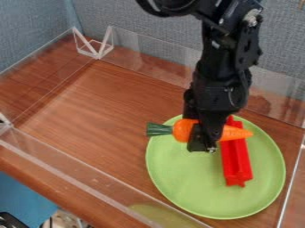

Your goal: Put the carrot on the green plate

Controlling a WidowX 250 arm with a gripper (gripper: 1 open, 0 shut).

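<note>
A: Camera view shows the gripper (205,140) pointing straight down over the far-left part of the plate (179,183); its fingers pinch the carrot (234,131) across the middle.

B: Where does the carrot sit, exactly?

A: Held crosswise, orange body over the plate's upper edge, leafy top poking out past the rim toward the desk (84,98); whether its underside touches the plate, I cannot tell.

B: So which step is this?

A: The placing step, I'd judge; the carrot is over the plate but not yet let go.

B: And the next move?

A: Probably a small drop if any gap remains, then spreading the fingers; it may be worth shifting a little inward first, so the green end lands on the plate rather than hanging over the rim.

B: Anything in the way?

A: A red bar (236,162) lies on the plate just beside the gripper, on the right; the carrot's tip reaches toward its far end, so the release should avoid nudging it.

B: The arm itself?

A: Dark, upright, coming down from the top of the frame; the wrist is vertical above the carrot.
</note>
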